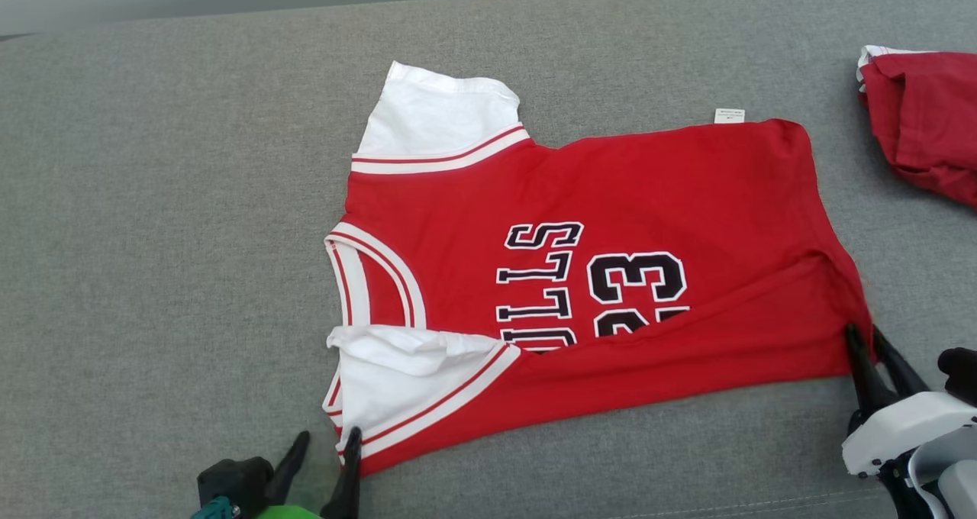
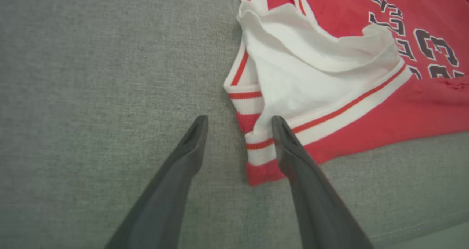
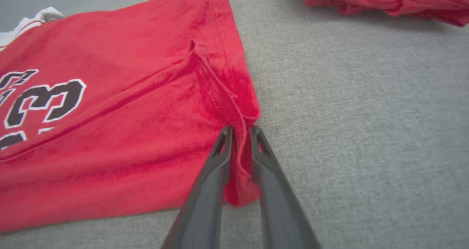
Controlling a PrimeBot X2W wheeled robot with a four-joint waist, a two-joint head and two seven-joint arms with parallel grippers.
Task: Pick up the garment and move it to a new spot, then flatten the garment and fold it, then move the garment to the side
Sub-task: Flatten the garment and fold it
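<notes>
1. The left gripper (image 1: 328, 433) is down at the near-left corner with its fingers spread wide, holding nothing. One finger is right by the white sleeve (image 2: 304, 80); can't tell if it's touching.
2. The garment (image 1: 611, 198) lies mostly flat on the grey cushion (image 1: 153, 198), collar left, hem right. The near long edge is flipped up over the front and hides part of the lettering, so I'd call this mid-fold with the first lengthwise fold laid.
3. The right gripper (image 1: 864, 332) is pinched tight on the near hem corner, with red cloth bunched between its fingers.
4. Off to the far right there's another red bundle (image 1: 927, 122), well apart.
5. My guess for next: the right lets go too, someone smooths that rumpled sleeve, then both grab the far edge.
</notes>
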